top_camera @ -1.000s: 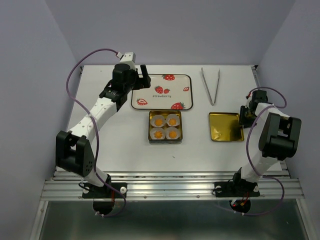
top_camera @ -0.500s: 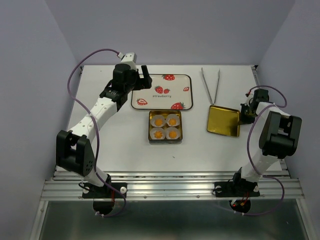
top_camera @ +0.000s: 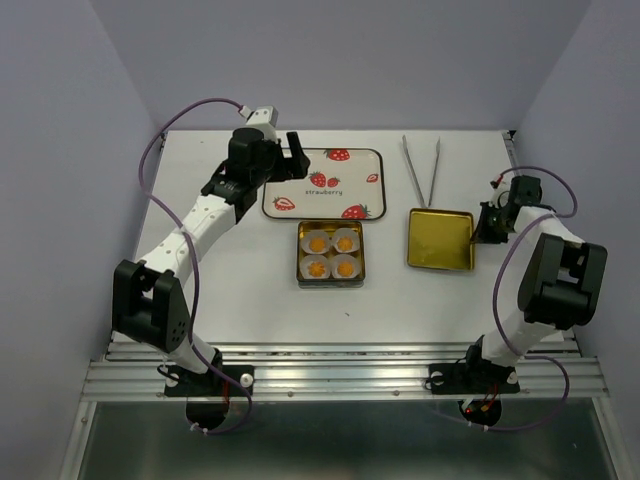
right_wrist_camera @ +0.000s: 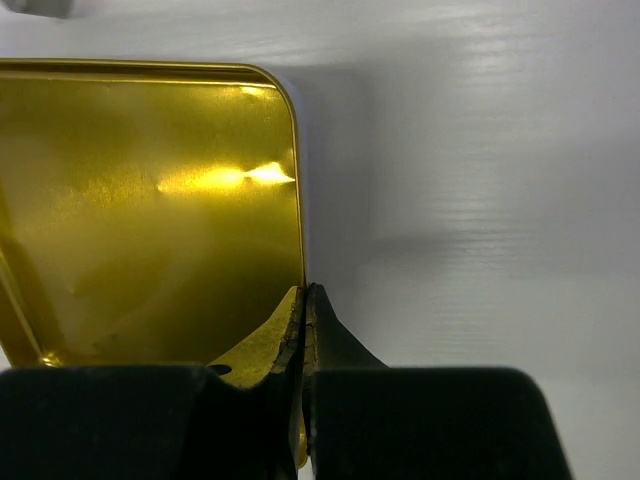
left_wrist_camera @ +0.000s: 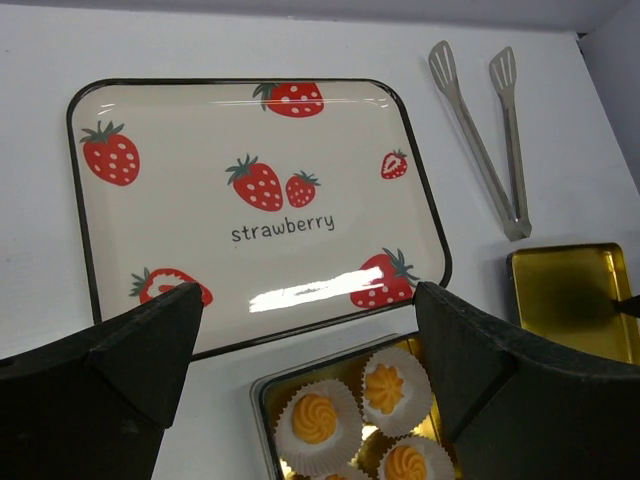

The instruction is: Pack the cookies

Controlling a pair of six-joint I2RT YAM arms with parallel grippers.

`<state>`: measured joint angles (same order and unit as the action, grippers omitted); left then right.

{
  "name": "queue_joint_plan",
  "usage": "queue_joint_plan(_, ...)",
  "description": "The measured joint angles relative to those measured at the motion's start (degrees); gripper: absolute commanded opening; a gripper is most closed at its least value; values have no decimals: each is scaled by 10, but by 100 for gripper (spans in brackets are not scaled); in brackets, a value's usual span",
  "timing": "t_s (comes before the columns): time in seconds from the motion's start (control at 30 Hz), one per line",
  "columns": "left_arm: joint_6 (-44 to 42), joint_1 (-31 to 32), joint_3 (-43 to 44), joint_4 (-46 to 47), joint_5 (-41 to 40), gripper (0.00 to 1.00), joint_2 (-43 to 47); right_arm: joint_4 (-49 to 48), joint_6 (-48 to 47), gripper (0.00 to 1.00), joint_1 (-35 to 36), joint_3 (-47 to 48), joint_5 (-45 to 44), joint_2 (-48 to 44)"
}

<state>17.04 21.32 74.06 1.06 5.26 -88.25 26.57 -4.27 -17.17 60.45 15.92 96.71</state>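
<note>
Four orange-yellow cookies (top_camera: 331, 254) sit in white paper cups inside the square gold tin (top_camera: 301, 255) at the table's middle. They also show at the bottom of the left wrist view (left_wrist_camera: 315, 418). My left gripper (top_camera: 293, 155) is open and empty, held over the left end of the strawberry tray (left_wrist_camera: 250, 200), behind the tin. My right gripper (top_camera: 482, 228) is shut on the right edge of the gold tin lid (top_camera: 438, 240). The lid is lifted and tilted, to the right of the tin. In the right wrist view the jaws (right_wrist_camera: 303, 295) pinch the lid's rim (right_wrist_camera: 150, 200).
The strawberry-printed tray (top_camera: 324, 184) lies flat behind the tin. Metal tongs (top_camera: 421, 170) lie at the back right, also in the left wrist view (left_wrist_camera: 490, 130). Grey walls stand on three sides of the table.
My right gripper has lifted the lid's right edge and carried it left and a little back, toward the tin. My left gripper has shifted slightly right.
</note>
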Motion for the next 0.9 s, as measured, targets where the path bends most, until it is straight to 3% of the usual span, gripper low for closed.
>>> queue_joint_plan(0.37,0,68,-10,17,67,99,17,-16,54,1,12,1,96,-130)
queue_joint_plan(0.67,50,115,-95,143,190,99,59,-20,137,1,127,48,111,-143)
queue_joint_plan(0.9,74,141,-101,187,221,99,57,-27,165,1,163,51,123,-167)
